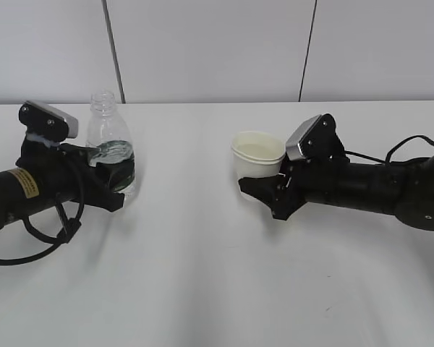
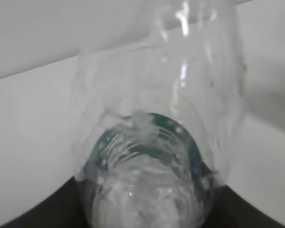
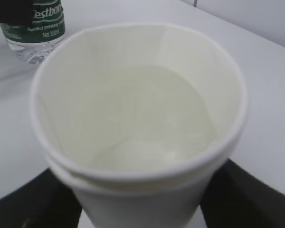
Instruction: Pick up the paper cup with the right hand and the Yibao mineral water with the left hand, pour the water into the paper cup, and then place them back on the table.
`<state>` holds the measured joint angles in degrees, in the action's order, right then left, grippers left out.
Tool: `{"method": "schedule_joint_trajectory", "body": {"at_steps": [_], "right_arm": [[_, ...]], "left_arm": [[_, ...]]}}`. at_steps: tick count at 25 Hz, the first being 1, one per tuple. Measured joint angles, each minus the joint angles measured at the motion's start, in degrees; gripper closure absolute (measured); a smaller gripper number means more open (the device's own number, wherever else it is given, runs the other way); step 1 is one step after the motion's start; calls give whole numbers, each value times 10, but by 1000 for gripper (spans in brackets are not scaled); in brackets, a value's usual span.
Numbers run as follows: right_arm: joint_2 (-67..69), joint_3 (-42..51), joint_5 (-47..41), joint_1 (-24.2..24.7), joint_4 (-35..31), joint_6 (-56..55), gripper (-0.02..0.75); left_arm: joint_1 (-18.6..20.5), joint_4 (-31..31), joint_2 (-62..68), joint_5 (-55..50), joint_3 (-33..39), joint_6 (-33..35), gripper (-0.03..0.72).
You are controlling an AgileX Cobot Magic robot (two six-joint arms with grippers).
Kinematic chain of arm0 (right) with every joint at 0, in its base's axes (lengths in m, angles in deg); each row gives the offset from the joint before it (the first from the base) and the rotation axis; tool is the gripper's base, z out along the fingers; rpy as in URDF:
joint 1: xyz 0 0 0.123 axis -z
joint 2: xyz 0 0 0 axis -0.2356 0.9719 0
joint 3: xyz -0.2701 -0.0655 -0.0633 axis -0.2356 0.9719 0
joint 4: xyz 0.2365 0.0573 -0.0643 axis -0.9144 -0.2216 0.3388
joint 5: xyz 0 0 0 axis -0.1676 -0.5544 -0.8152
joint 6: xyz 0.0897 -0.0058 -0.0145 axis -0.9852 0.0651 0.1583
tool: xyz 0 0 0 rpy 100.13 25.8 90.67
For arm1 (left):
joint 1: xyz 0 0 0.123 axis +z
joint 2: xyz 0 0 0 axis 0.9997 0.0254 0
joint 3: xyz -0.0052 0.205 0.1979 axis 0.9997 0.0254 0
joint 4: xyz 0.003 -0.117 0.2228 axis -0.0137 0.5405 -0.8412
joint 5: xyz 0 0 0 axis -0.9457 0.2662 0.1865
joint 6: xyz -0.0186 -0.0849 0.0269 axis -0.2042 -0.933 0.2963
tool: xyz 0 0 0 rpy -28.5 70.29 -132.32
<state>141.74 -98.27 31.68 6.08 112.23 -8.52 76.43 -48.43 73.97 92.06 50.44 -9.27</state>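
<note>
The clear Yibao mineral water bottle (image 1: 110, 137), uncapped and upright, is partly filled, with its dark green label mostly behind the fingers. My left gripper (image 1: 116, 177) is shut on its lower body. In the left wrist view the bottle (image 2: 152, 118) fills the frame between the dark fingers (image 2: 47, 216). The cream paper cup (image 1: 259, 153) is upright, and my right gripper (image 1: 262, 186) is shut on its lower part. In the right wrist view the cup (image 3: 133, 199) shows clear liquid inside, and the bottle's label (image 3: 35, 23) is at top left. I cannot tell whether either rests on the table.
The white table (image 1: 217, 275) runs the full width and meets a white panelled wall (image 1: 217, 43) behind. A black cable (image 1: 36, 246) loops under the left arm, and another cable (image 1: 405, 144) trails behind the right arm.
</note>
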Motion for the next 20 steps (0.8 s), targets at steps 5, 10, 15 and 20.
{"method": "schedule_joint_trajectory", "body": {"at_steps": [5, 10, 15, 20], "right_arm": [[0, 0, -3, 1, -24, 36, 217], [4, 0, -3, 1, -50, 58, 217], [45, 0, 36, 1, -85, 69, 217], [66, 0, 62, 1, -103, 71, 217]], "left_arm": [[0, 0, 40, 76, 0, 0, 346], [0, 0, 68, 121, 0, 0, 346], [1, 0, 72, 127, 0, 0, 346], [1, -1, 74, 128, 0, 0, 346]]}}
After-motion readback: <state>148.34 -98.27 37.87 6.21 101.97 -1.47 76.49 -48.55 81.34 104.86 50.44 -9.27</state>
